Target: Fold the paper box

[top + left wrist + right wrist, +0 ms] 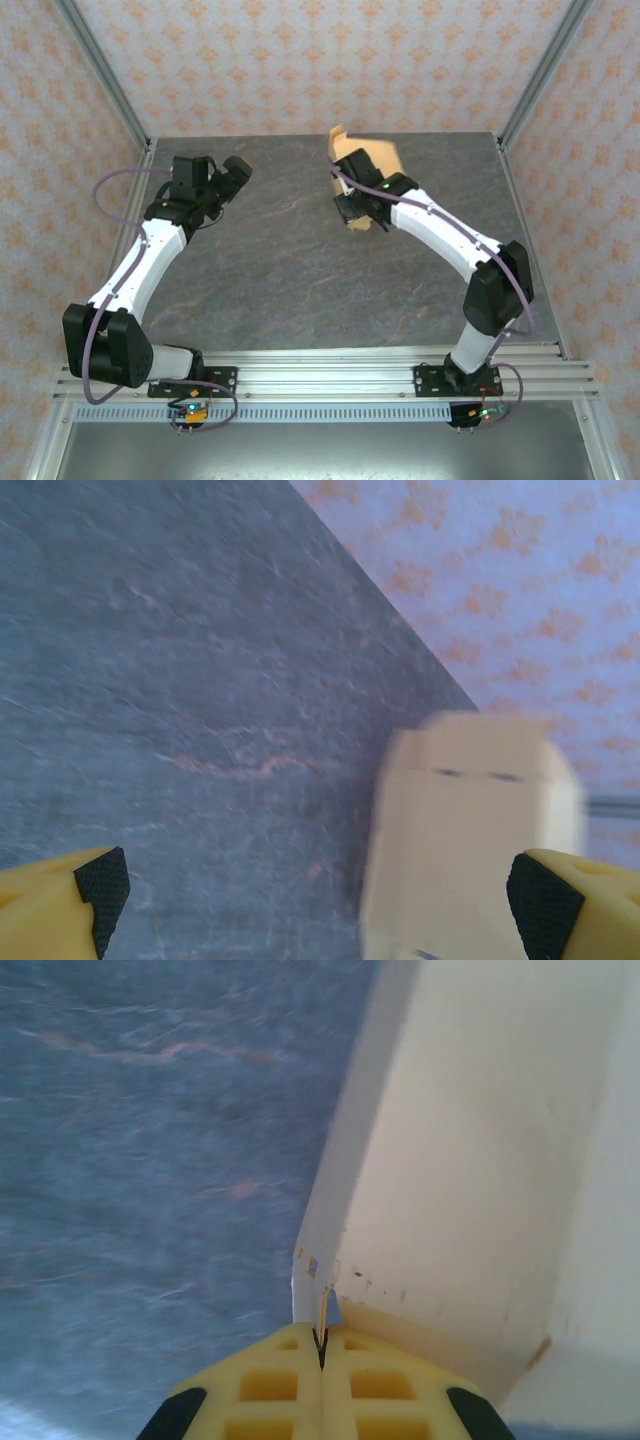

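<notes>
One thin, smooth tan paper box (480,1160) in tight right pincer (321,1345)

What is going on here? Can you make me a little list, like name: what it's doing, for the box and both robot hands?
paper box: tan cardboard, partly folded, standing up instead of lying flat, just right of the middle, over the back of the table
right gripper: shut, pinching one edge of the paper box
left gripper: open, holding nothing, pointing toward the box
table: dark grey, stone-patterned
walls: pink with orange pattern
</notes>
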Motion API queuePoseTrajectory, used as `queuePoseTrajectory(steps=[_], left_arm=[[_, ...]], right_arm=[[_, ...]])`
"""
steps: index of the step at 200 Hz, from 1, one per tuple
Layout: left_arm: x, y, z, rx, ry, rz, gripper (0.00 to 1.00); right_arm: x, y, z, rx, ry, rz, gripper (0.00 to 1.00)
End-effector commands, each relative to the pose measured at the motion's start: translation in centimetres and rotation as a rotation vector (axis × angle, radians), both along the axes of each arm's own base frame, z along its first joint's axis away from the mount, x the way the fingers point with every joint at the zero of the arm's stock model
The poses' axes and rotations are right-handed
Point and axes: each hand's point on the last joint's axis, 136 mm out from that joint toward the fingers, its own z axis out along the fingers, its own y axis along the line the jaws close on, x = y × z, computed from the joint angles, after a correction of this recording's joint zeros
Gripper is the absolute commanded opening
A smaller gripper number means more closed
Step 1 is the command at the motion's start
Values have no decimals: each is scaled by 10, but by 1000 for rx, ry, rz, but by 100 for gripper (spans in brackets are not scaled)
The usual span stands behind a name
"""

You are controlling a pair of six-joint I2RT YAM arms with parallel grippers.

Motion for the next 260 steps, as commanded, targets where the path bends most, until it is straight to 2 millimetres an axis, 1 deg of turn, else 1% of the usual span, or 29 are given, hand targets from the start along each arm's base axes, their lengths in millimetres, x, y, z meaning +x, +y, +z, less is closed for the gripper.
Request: queuePoseTrajectory(steps=[1, 14, 27, 37, 44, 59, 69, 81, 103, 117, 120, 125, 135, 153, 163, 186, 210, 220, 229, 243, 250, 260], left_arm=[[-14, 17, -32, -16, 98, 44, 100], [-16, 21, -44, -35, 115, 55, 100], [-20, 25, -58, -44, 141, 70, 100], [-21, 26, -67, -57, 155, 82, 100], [-22, 26, -72, -66, 162, 86, 100], [-22, 24, -80, -72, 178, 74, 100], [-22, 25, -84, -67, 189, 68, 100], [-21, 27, -87, -62, 196, 75, 100], [-12, 29, -86, -48, 195, 68, 100], [-6, 30, -85, -24, 209, 46, 100], [-4, 31, -84, -19, 210, 42, 100], [-3, 31, -84, -10, 212, 39, 100], [-1, 33, -83, 2, 214, 37, 100], [3, 30, -85, 9, 211, 9, 100], [5, 26, -89, 5, 214, -18, 100], [11, 12, -100, 10, 203, -84, 100], [22, -12, -99, 112, 157, -209, 100], [27, -20, -100, 168, 161, -253, 100], [30, -25, -104, 199, 184, -276, 100], [35, -34, -116, 155, 225, -303, 100], [39, -39, -120, 129, 235, -322, 100], [42, -46, -125, 108, 236, -350, 99]], right_arm=[[8, -22, 7, -443, -198, -19, 0], [3, -8, -21, -541, -198, 24, 1], [-5, 1, -51, -630, -184, 33, 13], [-12, 5, -73, -674, -169, 19, 19], [-19, 6, -84, -666, -154, 3, 22], [-39, 11, -95, -574, -112, 0, 36], [-52, 16, -93, -485, -96, 14, 42], [-69, 25, -82, -366, -72, 59, 48], [-100, 38, -50, -114, -43, 147, 59], [-110, 39, -27, 37, -84, 161, 67], [-111, 38, -20, 67, -101, 157, 69], [-111, 34, -15, 110, -116, 141, 73], [-105, 22, -5, 199, -132, 76, 78], [-85, 0, 3, 366, -70, -71, 79], [-72, -13, 2, 432, -51, -163, 79], [-39, -34, -3, 549, 22, -295, 79], [2, -55, -24, 562, 110, -396, 77], [18, -62, -37, 553, 135, -419, 77], [32, -69, -50, 556, 173, -451, 75], [51, -79, -68, 608, 232, -506, 72], [59, -80, -75, 634, 246, -509, 72], [70, -80, -88, 629, 257, -507, 72]])
